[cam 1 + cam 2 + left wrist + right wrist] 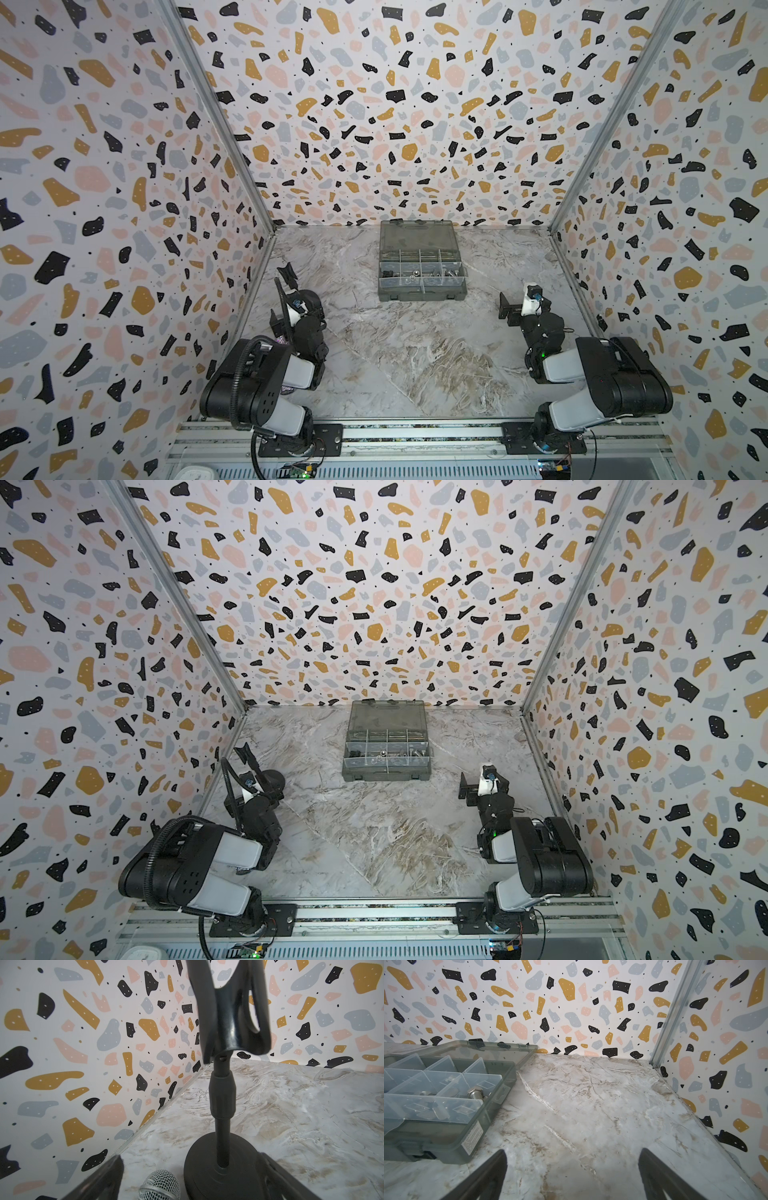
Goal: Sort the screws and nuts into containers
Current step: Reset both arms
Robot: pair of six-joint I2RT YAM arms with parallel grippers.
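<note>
Left gripper [190, 1157]: jaws stood wide apart, nothing held, facing black stand [222, 1095]; microphone [160, 1185] mesh head lay just beside stand base. Right gripper [573, 1152]: jaws wide apart, empty, over bare marble table [602, 1095], near organizer box [471, 1138]. Lid [500, 1049] open toward back wall. Screws [475, 1093] and nuts [414, 273] lay inside containers [409, 257], middle row.

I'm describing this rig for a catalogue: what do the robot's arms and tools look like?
Both match: the left arm and right arm have bulky black joint housings with pale grey link covers. A ribbed black hose loops along the left arm only. The left tool and right tool have flat black tapering fingers.
</note>
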